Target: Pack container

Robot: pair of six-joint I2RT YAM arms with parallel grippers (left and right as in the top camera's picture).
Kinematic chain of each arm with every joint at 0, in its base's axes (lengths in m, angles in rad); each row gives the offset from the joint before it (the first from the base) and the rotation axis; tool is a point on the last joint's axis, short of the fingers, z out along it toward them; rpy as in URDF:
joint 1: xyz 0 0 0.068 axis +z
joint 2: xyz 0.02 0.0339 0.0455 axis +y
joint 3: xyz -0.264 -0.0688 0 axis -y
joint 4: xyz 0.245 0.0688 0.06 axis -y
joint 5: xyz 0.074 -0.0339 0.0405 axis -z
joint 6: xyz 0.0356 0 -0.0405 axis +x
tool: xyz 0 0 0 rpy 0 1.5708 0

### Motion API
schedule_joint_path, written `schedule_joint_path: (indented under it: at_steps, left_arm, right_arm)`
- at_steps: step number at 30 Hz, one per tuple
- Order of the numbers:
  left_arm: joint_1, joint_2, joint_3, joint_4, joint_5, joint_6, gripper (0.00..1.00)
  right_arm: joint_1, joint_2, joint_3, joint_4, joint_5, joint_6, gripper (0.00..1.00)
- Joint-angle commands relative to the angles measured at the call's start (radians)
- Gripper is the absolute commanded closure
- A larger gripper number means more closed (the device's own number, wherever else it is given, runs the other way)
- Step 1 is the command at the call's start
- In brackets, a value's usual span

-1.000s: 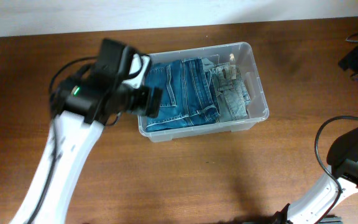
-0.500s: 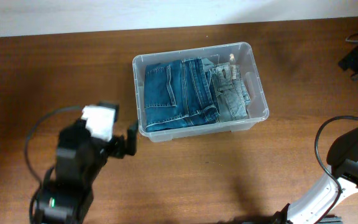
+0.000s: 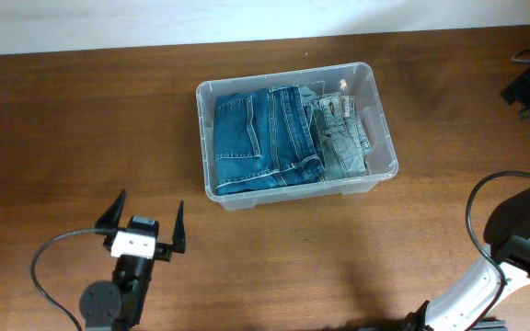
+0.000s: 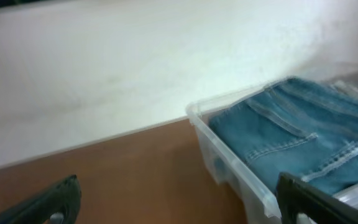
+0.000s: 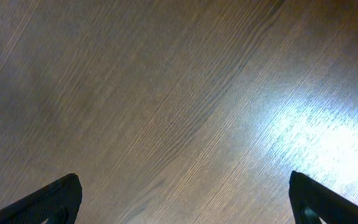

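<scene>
Two robot arms work at a brown wooden table (image 3: 53, 110), seen from above.

At lower left, the left gripper (image 3: 150, 202) points toward the far side of the table. Its two black fingers (image 3: 111, 214) are spread wide apart in a V, with bare wood between them. A black cable (image 3: 44, 253) loops out from the left side of the arm. The gripper sits near the front left corner of the container, apart from it. Its wrist camera looks past both fingertips to that corner, the denim inside, and a white wall (image 4: 104, 62) behind.

In the centre, toward the back of the table, stands the container (image 3: 288, 194). It is a clear rectangular plastic tub with rounded corners and a rolled rim, its long side running left to right at a slight angle. Two folded pairs of jeans lie inside, side by side and touching. Dark blue jeans (image 3: 260, 138) fill the left and middle, and pale faded jeans (image 3: 341, 138) fill the right end.

At lower right, the black and white right arm (image 3: 523, 244) bends in from the table edge, well apart from the container. The right gripper (image 5: 185, 208) shows at the far right edge and in its own wrist camera. Its fingertips sit at the bottom corners of that view, wide apart, above bare wood grain with a bright patch of glare.

Black hardware (image 3: 525, 87) sits at the far right edge, part of the right gripper.
</scene>
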Motion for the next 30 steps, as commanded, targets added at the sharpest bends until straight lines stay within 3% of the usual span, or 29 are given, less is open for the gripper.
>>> schedule_joint_path:
  at_steps: [1, 9, 16, 30]
  left_arm:
    - [0.026, -0.048, -0.062, 0.049, 0.018, 0.021, 0.01]
    - [0.077, -0.137, -0.077, 0.039, 0.018, 0.021, 0.01]
    - [0.076, -0.257, -0.077, -0.127, 0.018, 0.055, 0.0]
    - [0.074, -0.255, -0.099, -0.253, 0.026, 0.065, 0.01]
  right_arm:
    - [0.002, 0.005, -0.004, 0.0, 0.005, 0.012, 0.01]
    - [0.002, 0.005, -0.004, 0.0, 0.005, 0.012, 0.02]
    - [0.002, 0.005, -0.004, 0.0, 0.005, 0.012, 0.01]
    - [0.002, 0.005, -0.004, 0.0, 0.005, 0.012, 0.01]
